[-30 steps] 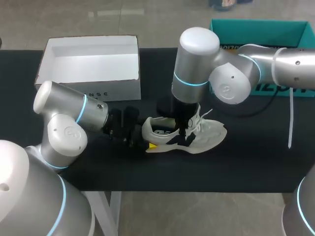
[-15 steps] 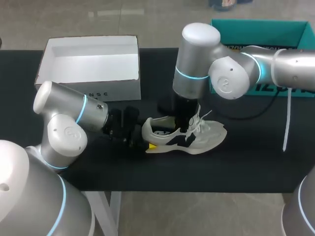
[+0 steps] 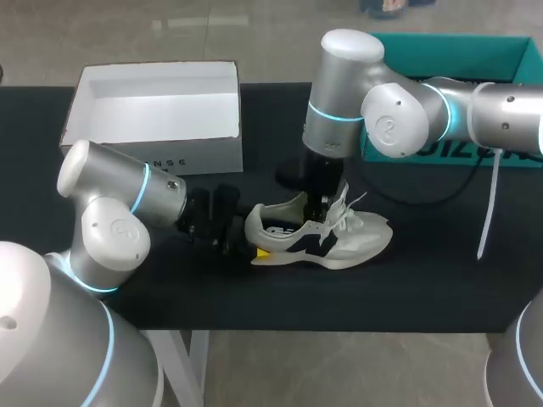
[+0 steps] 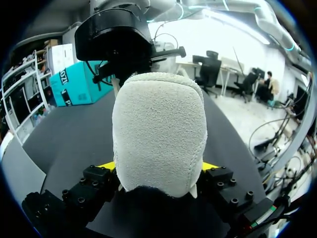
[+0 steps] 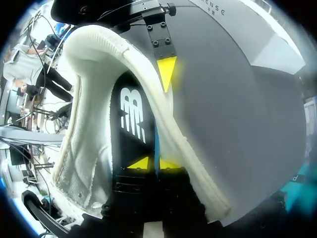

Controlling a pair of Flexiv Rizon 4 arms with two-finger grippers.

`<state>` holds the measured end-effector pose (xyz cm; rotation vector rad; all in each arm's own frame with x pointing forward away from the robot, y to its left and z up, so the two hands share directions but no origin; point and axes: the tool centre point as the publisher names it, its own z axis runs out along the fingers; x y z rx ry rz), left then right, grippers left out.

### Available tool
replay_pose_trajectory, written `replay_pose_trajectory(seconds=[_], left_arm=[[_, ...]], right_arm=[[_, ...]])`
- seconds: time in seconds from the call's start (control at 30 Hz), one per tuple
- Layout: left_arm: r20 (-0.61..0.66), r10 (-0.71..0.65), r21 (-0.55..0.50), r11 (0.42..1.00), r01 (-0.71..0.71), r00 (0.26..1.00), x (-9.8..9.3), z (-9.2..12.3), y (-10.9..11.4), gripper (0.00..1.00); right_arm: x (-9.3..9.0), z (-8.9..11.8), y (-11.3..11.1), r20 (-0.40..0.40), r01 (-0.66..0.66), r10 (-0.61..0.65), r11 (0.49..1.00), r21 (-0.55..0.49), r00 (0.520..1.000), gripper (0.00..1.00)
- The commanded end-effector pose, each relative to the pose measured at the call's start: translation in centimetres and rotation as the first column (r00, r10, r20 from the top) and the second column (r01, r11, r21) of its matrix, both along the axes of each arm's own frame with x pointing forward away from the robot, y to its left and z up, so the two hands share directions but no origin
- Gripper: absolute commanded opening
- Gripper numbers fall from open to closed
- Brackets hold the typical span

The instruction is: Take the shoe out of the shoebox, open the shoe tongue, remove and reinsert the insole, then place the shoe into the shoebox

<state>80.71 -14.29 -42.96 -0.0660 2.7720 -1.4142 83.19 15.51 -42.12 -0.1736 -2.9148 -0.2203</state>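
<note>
With left pincer (image 4: 158,165) clamping the shoe (image 3: 344,239), right pincer (image 5: 154,162) pinches the insole (image 5: 132,110)

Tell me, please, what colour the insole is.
Black insole, best seen in right wrist view.

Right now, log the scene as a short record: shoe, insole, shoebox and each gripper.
shoe: out of the box, on the black table, heel toward the left arm
insole: black, inside the shoe
left gripper: shut on the shoe's heel
right gripper: reaching down into the shoe's opening, shut on the insole's edge
shoebox: white, open, on the table beyond the shoe
</note>
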Motion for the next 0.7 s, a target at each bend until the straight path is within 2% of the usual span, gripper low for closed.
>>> replay_pose_trajectory(seconds=[0.03, 0.27, 0.47, 0.7], left_arm=[[0.002, 0.003, 0.002, 1.0, -0.003, 1.0, 0.1, -0.1, 0.0, 0.0], [0.002, 0.003, 0.002, 1.0, -0.003, 1.0, 0.1, -0.1, 0.0, 0.0], [0.002, 0.003, 0.002, 1.0, -0.003, 1.0, 0.1, -0.1, 0.0, 0.0], [0.002, 0.003, 0.002, 1.0, -0.003, 1.0, 0.1, -0.1, 0.0, 0.0]], right_arm=[[-1.5, -2.5, -1.0, 0.052, 0.016, -0.018, 0.999, 0.035, 0.998, 0.0], [-0.4, 1.1, -1.2, 0.145, 0.009, -0.022, 0.996, 0.086, 0.989, 0.0], [0.9, 2.7, -1.6, 0.195, -0.013, -0.007, 0.994, 0.104, 0.981, 0.0], [1.4, 4.2, -1.8, 0.231, -0.021, -0.007, 0.992, 0.122, 0.973, 0.0]])
